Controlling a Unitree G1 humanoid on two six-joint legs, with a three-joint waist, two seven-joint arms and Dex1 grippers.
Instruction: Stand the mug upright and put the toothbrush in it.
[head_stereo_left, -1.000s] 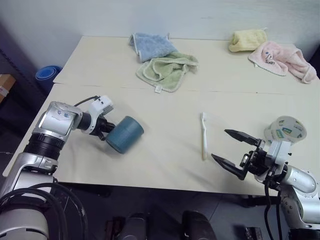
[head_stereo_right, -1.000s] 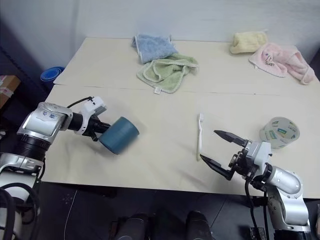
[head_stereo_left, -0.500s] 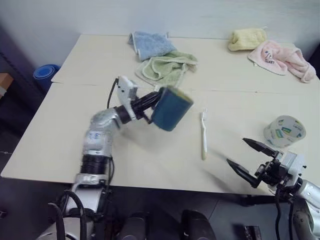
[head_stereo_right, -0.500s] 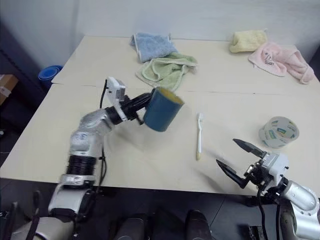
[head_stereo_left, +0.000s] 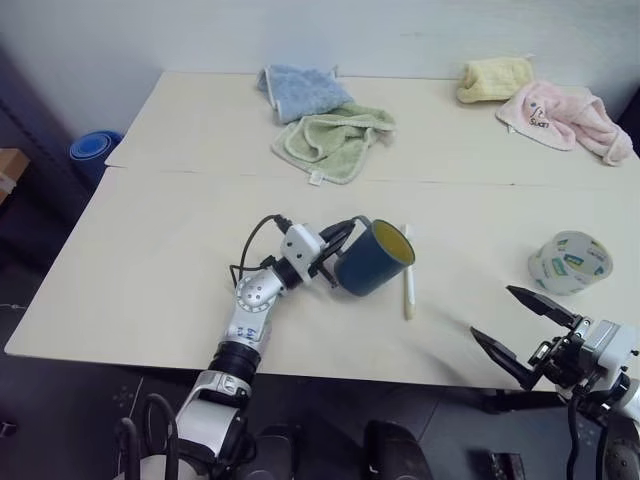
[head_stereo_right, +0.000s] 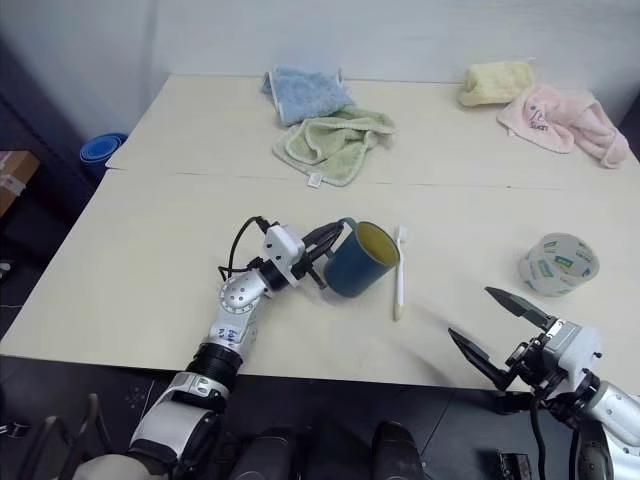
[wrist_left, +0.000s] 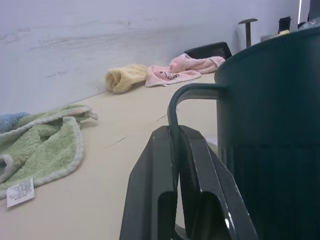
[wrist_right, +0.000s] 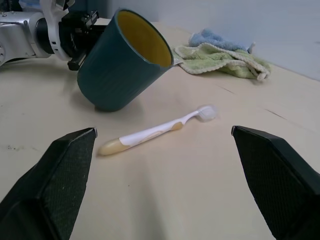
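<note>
1. The mug (head_stereo_left: 375, 258) sits just right of centre in the left eye view, tilted, its yellow-lined mouth facing up and to the right, its base low over the table (head_stereo_left: 150, 240). It is not yet upright; whether the lower edge touches the tabletop cannot be told.
2. The left gripper (head_stereo_left: 330, 262) has its two black fingers pinched narrow on the mug's thin handle, as the left wrist view shows, so the mug hangs from that grip to the gripper's right.
3. The toothbrush (head_stereo_left: 407, 270) lies flat just right of the mug, its long axis running almost straight up and down the frame, bristle head at the upper end beside the mug's rim, cream handle end toward the bottom edge.
4. The right gripper (head_stereo_left: 520, 330) hovers at lower right with jaws spread wide and empty. The toothbrush lies up and to the left of it, crosswise to the jaws in the right wrist view; this arm looks best placed to take it.
5. Farther out: a roll of tape (head_stereo_left: 570, 262) at right, and a green towel (head_stereo_left: 335, 140), blue towel (head_stereo_left: 300, 90), yellow towel (head_stereo_left: 495, 78) and pink towel (head_stereo_left: 565, 120) along the top.
</note>
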